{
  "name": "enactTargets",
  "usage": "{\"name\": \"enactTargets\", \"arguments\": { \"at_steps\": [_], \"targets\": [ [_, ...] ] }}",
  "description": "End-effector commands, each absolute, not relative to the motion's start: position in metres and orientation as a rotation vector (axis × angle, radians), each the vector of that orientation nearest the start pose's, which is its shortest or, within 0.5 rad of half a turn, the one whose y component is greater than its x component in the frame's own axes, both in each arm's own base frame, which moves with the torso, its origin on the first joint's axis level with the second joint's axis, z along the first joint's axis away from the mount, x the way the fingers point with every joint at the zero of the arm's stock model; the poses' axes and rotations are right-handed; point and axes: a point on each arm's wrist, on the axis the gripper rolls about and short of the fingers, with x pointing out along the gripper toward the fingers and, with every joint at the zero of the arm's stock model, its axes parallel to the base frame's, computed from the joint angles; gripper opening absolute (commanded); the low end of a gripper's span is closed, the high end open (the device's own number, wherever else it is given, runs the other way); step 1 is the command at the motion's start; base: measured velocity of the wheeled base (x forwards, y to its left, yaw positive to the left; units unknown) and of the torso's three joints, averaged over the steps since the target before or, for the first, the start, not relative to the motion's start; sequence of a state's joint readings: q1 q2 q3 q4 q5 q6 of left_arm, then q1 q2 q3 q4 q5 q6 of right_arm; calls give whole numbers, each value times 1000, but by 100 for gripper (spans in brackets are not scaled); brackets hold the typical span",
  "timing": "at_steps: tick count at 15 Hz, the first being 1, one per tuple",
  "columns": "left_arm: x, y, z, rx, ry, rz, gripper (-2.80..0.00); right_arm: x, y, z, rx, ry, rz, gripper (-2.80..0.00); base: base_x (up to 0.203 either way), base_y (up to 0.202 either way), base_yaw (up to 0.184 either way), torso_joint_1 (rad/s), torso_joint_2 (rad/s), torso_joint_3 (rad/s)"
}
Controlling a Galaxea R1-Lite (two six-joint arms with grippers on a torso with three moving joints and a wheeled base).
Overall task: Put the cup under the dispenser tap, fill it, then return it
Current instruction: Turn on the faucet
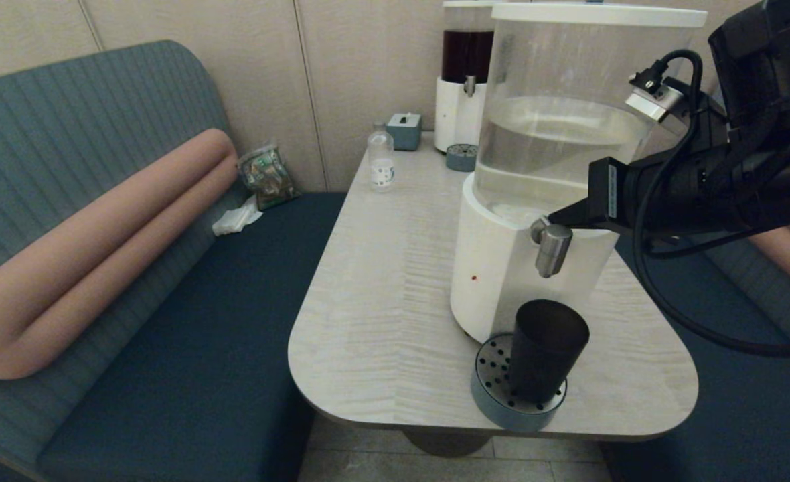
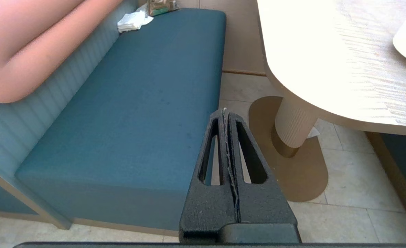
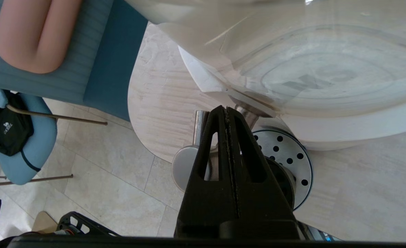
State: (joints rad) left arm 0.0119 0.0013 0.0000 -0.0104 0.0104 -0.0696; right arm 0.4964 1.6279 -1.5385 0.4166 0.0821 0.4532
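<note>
In the head view, the cup (image 1: 546,348) stands upright at lower centre-right, on the perforated drip tray (image 1: 492,375) near the front edge of the pale wood desk (image 1: 381,281). It sits directly below the dispenser tap (image 1: 552,248), apart from the nozzle. The tap juts from the white base of the big clear dispenser (image 1: 556,134), which holds pale liquid. The right pincer (image 3: 227,113) reaches in from the right of the frame, its fingers pressed together, its tip at the tap's top next to the base. The left pincer (image 2: 224,115) hangs low over the floor between the blue bench (image 2: 137,103) and the desk's pedestal, fingers also pressed together and holding nothing. A small clear bottle (image 1: 381,161) stands at upper centre.
</note>
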Motion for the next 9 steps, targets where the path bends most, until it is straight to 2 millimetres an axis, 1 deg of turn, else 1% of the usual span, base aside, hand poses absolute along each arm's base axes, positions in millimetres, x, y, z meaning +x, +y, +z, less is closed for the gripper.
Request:
{"name": "enactTargets", "arguments": {
  "at_steps": [1, 9],
  "targets": [
    [-23, 0, 77, -71, -10, 23, -280, 250, 140, 310, 328, 622, 448, -280, 0, 0, 0, 0, 0, 0],
    [-23, 0, 77, -71, -10, 23, -280, 248, 144, 309, 324, 633, 473, -280, 0, 0, 0, 0, 0, 0]
  ]
}}
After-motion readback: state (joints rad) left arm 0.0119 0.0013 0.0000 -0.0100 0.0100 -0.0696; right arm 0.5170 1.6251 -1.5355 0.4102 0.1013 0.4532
